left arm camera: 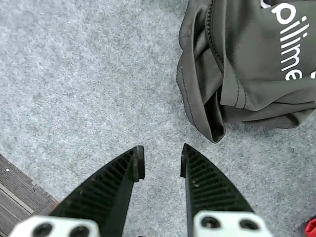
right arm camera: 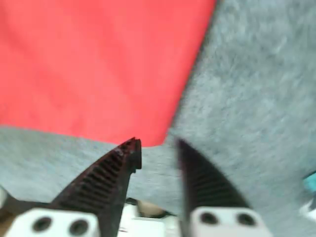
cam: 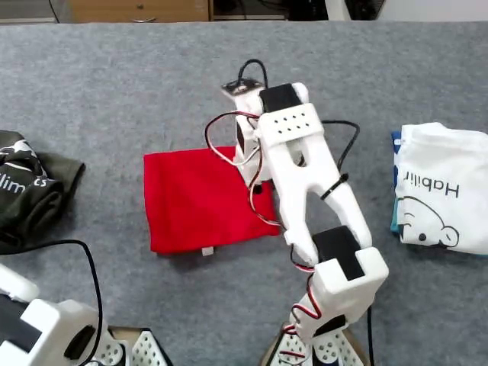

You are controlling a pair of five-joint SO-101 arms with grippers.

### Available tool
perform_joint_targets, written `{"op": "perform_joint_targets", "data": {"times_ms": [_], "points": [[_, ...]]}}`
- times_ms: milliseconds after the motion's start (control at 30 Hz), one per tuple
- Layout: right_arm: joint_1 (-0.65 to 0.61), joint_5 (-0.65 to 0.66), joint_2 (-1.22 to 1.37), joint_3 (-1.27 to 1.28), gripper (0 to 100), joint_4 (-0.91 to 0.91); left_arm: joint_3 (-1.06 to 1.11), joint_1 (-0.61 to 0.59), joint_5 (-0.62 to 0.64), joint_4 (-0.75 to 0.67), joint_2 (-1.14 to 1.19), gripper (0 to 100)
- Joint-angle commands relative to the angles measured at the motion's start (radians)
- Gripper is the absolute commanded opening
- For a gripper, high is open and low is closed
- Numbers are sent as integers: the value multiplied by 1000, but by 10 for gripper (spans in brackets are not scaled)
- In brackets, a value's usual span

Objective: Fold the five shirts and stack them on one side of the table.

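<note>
**Item 1. Right gripper (right arm camera: 158, 148).** Jaws were recorded as parted by a narrow gap, with nothing held between them. It was placed over the grey table cover (cam: 114, 91), just beside a corner of the red shirt. Contact with the cloth could not be determined.

**Item 2. Red shirt (cam: 198, 200).** It was laid flat near the middle of the table, already reduced to a rough rectangle, with a small tag showing at its near edge. The right arm was stretched above its right-hand edge.

**Item 3. White shirt (cam: 446, 187).** It was folded and set at the right side of the table, on top of a blue garment (cam: 395, 183) of which only an edge was exposed. This was judged to be the stack.

**Item 4. Dark shirt (left arm camera: 247, 64).** It was left bunched and unfolded at the left side of the table.

**Item 5. Left gripper (left arm camera: 161, 153).** Jaws were slightly parted and empty, held over bare cover near the dark shirt.

**Handling note (judgement).** The step in hand was taken to be the seizing of the red shirt's edge, for a last fold or for transfer to the stack. All layers at the corner should be pinched together, not the top one alone. The cloth should be kept low and drawn evenly, so that the fold is not lost.
</note>
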Motion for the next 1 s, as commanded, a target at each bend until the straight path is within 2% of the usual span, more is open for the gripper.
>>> {"op": "perform_joint_targets", "data": {"times_ms": [0,100,233,633,767,967], "points": [[-59,-155,13,-19,326,18,-31,14,-3,-8,-31,131],[-117,-207,62,-27,394,11,-8,14,-3,-14,-31,131],[-150,-253,139,-27,396,-34,21,14,-3,-14,-31,131],[-147,-255,351,-27,392,-160,20,8,-5,-46,-31,131],[-147,-255,417,-27,323,-201,20,12,-5,-46,-31,131],[-143,-242,490,-70,133,-193,20,12,-5,-46,-31,131]]}}
